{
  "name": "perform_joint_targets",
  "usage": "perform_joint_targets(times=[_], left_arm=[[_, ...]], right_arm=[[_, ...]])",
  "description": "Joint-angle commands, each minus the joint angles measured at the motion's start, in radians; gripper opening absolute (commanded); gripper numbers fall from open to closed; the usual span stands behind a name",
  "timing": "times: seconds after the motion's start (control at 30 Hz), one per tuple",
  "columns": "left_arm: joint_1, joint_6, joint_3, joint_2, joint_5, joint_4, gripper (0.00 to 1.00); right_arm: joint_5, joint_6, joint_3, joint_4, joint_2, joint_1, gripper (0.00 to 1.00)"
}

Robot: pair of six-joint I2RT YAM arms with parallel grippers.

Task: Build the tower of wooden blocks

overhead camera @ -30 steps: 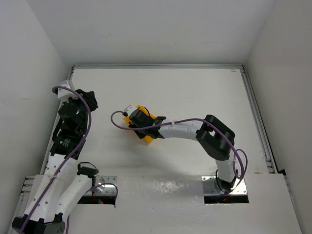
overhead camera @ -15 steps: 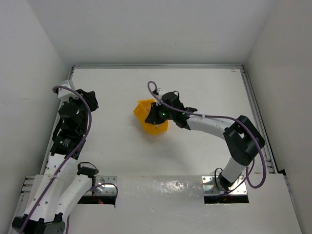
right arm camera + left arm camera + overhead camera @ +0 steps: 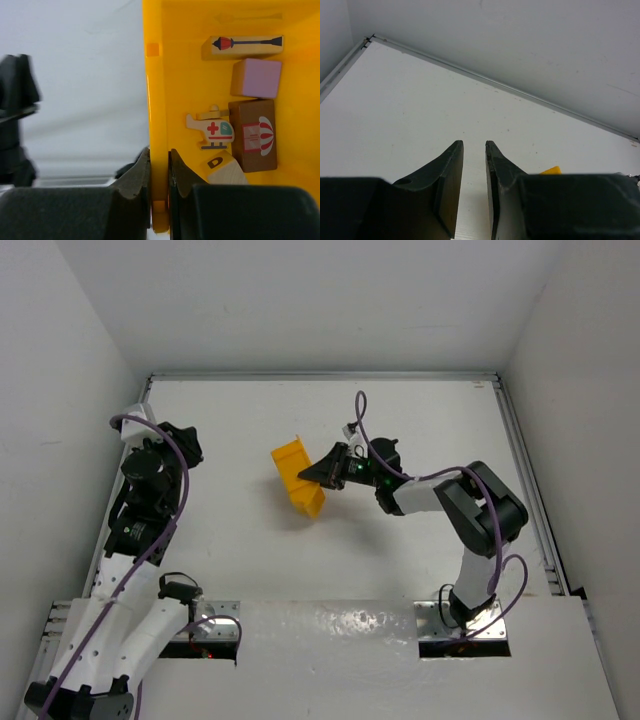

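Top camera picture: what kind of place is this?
Probably a robot lab cell: a white table boxed in by white walls, a left arm and right arm bolted at its near edge, and the right end effector gripping a yellow bin of toy blocks.

Bin (image 3: 200,75): solid yellow.
Square block (image 3: 256,78): plain purple-pink.
Large block (image 3: 252,135): dark brown, red-and-white striped balloon print.
Long block (image 3: 243,46): light tan, black lamp-post print, red lamp.
Helicopter piece (image 3: 211,130): cream, red cross, teal window.
Lettered block (image 3: 225,169): light tan, black "D".
Right gripper (image 3: 159,152): black.
Cable (image 3: 358,412): purple.
Table (image 3: 250,420): white.
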Motion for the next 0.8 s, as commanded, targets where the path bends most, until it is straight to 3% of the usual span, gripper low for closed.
perform_joint_targets(times=[0.0, 0.07, 0.3, 0.47, 0.6, 0.77], left_arm=[[0.013, -0.006, 0.015, -0.005, 0.009, 0.038, 0.22], [0.013, -0.006, 0.015, -0.005, 0.007, 0.036, 0.22], [0.013, -0.004, 0.016, -0.002, 0.006, 0.035, 0.22], [0.013, -0.006, 0.018, -0.002, 0.0, 0.03, 0.22], [0.015, -0.007, 0.019, -0.002, 0.01, 0.036, 0.22], [0.016, -0.007, 0.018, 0.0, -0.007, 0.03, 0.22]], right_arm=[[-0.054, 0.302, -0.006, 0.524, 0.045, -0.03, 0.0], [-0.046, 0.412, -0.011, 0.623, 0.106, -0.039, 0.0], [-0.023, 0.516, -0.026, 0.784, 0.152, -0.068, 0.0], [-0.019, 0.493, -0.055, 0.782, 0.145, -0.076, 0.0], [-0.016, 0.54, 0.078, 0.785, 0.242, -0.077, 0.0], [0.012, 0.37, -0.106, 0.782, 0.088, -0.074, 0.0]])
